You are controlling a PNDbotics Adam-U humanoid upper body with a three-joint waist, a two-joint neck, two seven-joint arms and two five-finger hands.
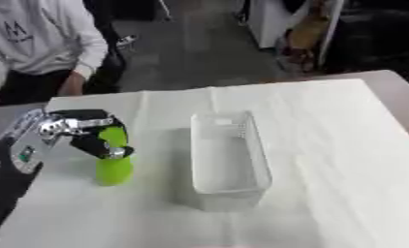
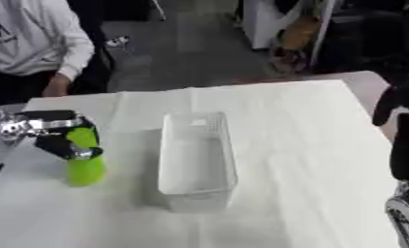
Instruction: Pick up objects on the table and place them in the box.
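Note:
A bright green cup-shaped object (image 1: 114, 169) stands upright on the white tablecloth, left of the box. My left hand (image 1: 87, 130) comes in from the left with its fingers curled round the object's upper part. The box (image 1: 228, 160) is a white plastic bin, long and narrow, standing in the middle of the table with nothing visible inside. My right hand (image 2: 404, 140) shows as a dark shape at the right edge of the right eye view, away from the objects, and its fingers cannot be made out.
The white cloth (image 1: 326, 145) covers most of the table, with bare tabletop (image 1: 399, 92) showing at the far right. A person in a light hoodie (image 1: 38, 34) sits beyond the far left edge.

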